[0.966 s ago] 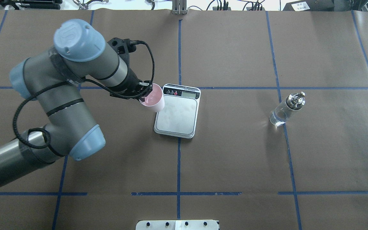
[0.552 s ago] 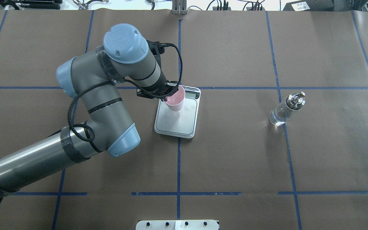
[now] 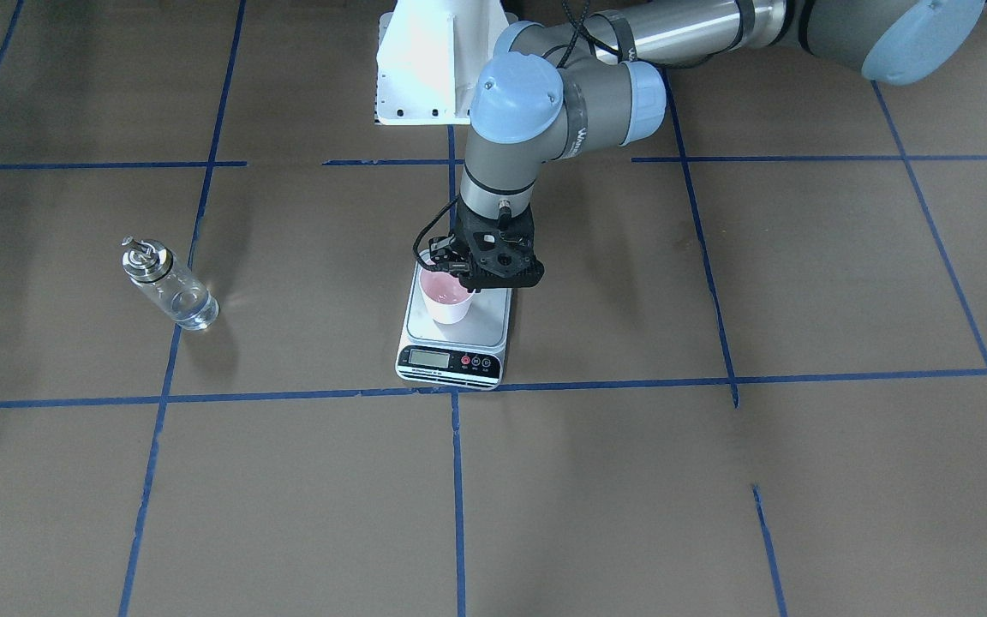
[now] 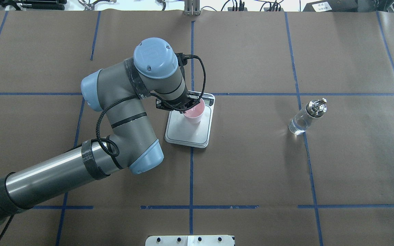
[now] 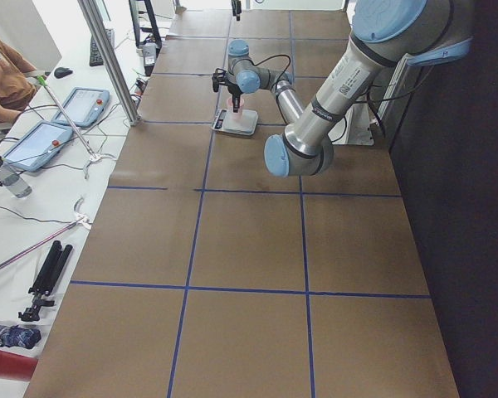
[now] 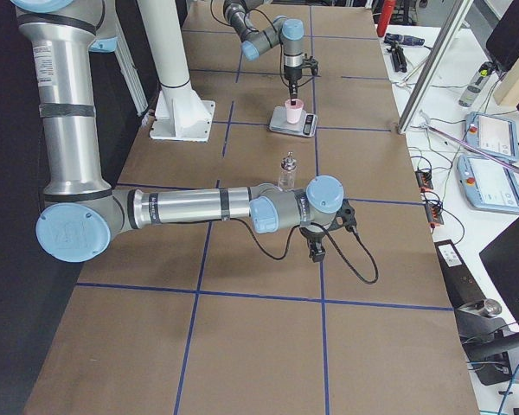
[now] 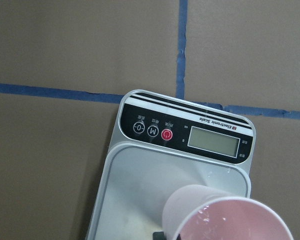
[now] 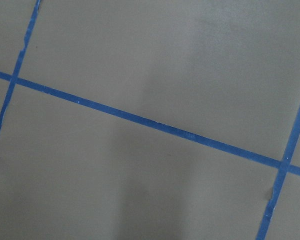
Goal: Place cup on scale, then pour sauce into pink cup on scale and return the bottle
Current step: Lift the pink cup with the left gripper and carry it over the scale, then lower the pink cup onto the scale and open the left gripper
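Note:
The pale pink cup point(image 4: 194, 112) stands upright over the silver scale point(image 4: 186, 134). I cannot tell whether the cup touches the platform. My left gripper point(image 4: 187, 106) is shut on the cup's rim from above. The front view shows the left gripper point(image 3: 457, 276), the cup point(image 3: 446, 304) and the scale point(image 3: 451, 360). The left wrist view shows the cup point(image 7: 230, 220) and the scale's blank LCD point(image 7: 213, 141). The clear glass bottle point(image 4: 305, 118) stands to the right on the table, with the sauce barely visible in it. My right gripper point(image 6: 316, 252) shows only in the exterior left and right views, near the bottle point(image 6: 287, 171); I cannot tell its state.
Brown paper with a blue tape grid point(image 4: 191, 177) covers the table. The robot's white base plate point(image 3: 433, 68) is at the near edge. The right wrist view shows only paper and blue tape point(image 8: 155, 125). Tablets and cables point(image 6: 493, 138) lie beyond the table's far side.
My left arm has swung right with the cup, from the scale's left edge to over its platform, and the cup is lower. The bottle has not moved.

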Motion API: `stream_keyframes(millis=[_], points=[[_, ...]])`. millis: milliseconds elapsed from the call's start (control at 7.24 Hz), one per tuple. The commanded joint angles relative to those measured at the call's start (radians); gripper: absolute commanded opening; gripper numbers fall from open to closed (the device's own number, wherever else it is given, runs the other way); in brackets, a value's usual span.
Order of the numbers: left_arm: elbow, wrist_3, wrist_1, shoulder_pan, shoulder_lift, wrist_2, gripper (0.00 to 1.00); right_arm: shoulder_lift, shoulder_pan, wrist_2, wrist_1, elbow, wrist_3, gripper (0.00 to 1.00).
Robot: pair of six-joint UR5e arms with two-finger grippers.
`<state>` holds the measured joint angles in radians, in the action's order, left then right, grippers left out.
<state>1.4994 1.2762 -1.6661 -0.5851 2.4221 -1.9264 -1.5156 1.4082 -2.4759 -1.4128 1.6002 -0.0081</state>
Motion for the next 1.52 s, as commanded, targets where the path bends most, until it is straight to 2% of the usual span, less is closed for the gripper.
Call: stream_keyframes(millis=[0,414,690,828,966,1104,1242,1380], points=[[0.015,0.0,0.008,-0.001,-0.012,0.001,0.0,0.0,0.002,0.0,0.0,0.001,0.0,1.0],[0.041,0.0,0.006,-0.001,-0.034,0.0,0.0,0.0,0.0,0.0,0.0,0.001,0.0,1.0],[0.045,0.0,0.006,-0.001,-0.032,-0.003,0.3,0.002,0.0,0.0,0.0,0.003,0.0,1.0],[0.045,0.0,0.0,0.001,-0.032,-0.005,0.4,0.002,0.0,0.0,0.0,0.003,0.0,1.0],[0.059,0.0,-0.003,0.001,-0.034,-0.006,0.45,0.003,0.0,0.0,0.0,0.004,0.0,1.0],[0.121,-0.001,0.0,-0.001,-0.053,-0.008,0.45,0.009,-0.002,0.0,0.0,0.006,0.008,1.0],[0.233,-0.001,0.002,-0.005,-0.105,-0.006,0.47,0.012,-0.012,-0.001,0.021,0.023,0.107,1.0],[0.325,-0.003,0.003,-0.028,-0.154,-0.003,0.48,0.009,-0.056,0.0,0.154,0.023,0.202,1.0]])
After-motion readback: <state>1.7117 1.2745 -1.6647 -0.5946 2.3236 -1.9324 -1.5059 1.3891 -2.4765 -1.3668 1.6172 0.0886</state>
